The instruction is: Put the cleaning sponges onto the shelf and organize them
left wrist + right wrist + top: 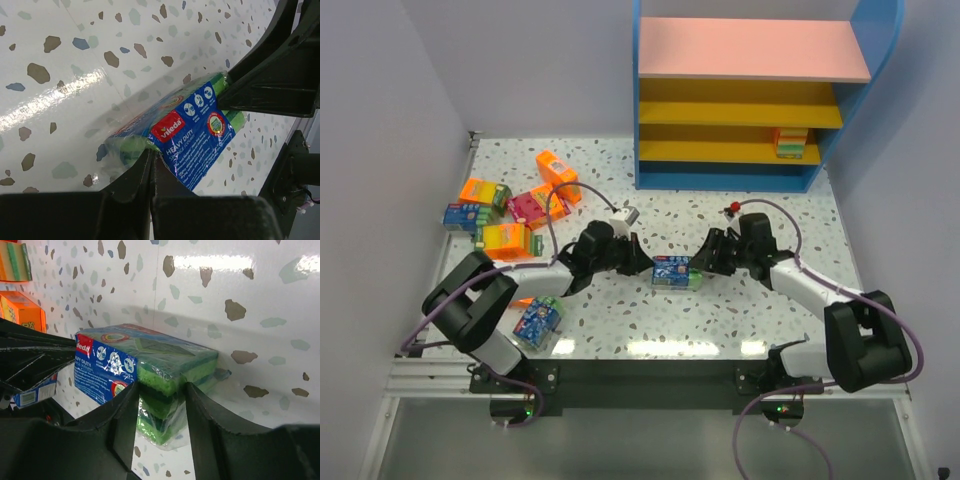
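Observation:
A blue cleaning-sponge pack (672, 271) with green sponge edges lies mid-table between both grippers. My left gripper (151, 154) is shut, its tips pinching the clear wrapper at the pack's (192, 132) near end. My right gripper (162, 395) straddles the opposite green end of the pack (150, 365), with both fingers against its sides. Seen from above, the left gripper (646, 265) and right gripper (701, 266) face each other across the pack. The shelf (750, 48) stands at the back right, with a small stack of sponges (790, 143) on a yellow tier.
Loose packs lie at the left: orange ones (558, 172) (485, 192) (507, 240), a magenta one (530, 205) and a blue one (465, 215). Another blue pack (538, 320) sits by the left arm's base. Cables loop over both arms.

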`<state>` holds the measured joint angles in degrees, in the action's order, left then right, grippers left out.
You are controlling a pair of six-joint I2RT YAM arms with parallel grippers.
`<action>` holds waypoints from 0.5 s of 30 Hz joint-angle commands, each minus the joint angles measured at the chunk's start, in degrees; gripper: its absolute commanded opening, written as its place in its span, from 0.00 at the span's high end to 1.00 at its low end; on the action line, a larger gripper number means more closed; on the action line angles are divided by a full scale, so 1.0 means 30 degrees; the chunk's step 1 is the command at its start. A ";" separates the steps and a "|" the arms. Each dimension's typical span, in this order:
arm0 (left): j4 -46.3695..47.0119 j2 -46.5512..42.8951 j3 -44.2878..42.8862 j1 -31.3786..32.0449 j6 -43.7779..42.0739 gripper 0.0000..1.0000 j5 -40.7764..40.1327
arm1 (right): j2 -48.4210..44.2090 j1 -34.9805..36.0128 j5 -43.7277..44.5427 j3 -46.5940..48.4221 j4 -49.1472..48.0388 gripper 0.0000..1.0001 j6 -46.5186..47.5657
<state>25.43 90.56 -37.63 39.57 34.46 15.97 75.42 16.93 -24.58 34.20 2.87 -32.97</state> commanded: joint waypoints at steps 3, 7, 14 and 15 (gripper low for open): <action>0.2538 0.0778 -0.0466 0.0578 0.0994 1.00 0.1357 | 0.0729 0.0129 -0.1091 -0.0412 -0.0899 0.62 -0.0259; 0.2773 0.0896 -0.0466 0.0813 0.1112 1.00 0.1445 | 0.1169 0.0129 -0.2148 -0.0500 -0.1894 0.95 -0.0815; 0.1316 0.0019 -0.0495 0.0814 0.0498 1.00 0.0250 | 0.0819 -0.0192 -0.2093 -0.0471 -0.1605 1.00 -0.1665; 0.0728 -0.0650 -0.0611 0.0813 0.0294 1.00 -0.0307 | 0.0615 -0.0426 -0.2033 -0.0558 -0.1603 1.00 -0.1956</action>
<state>27.88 91.70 -37.63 39.72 35.92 14.87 77.58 15.35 -27.11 33.56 -2.00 -35.68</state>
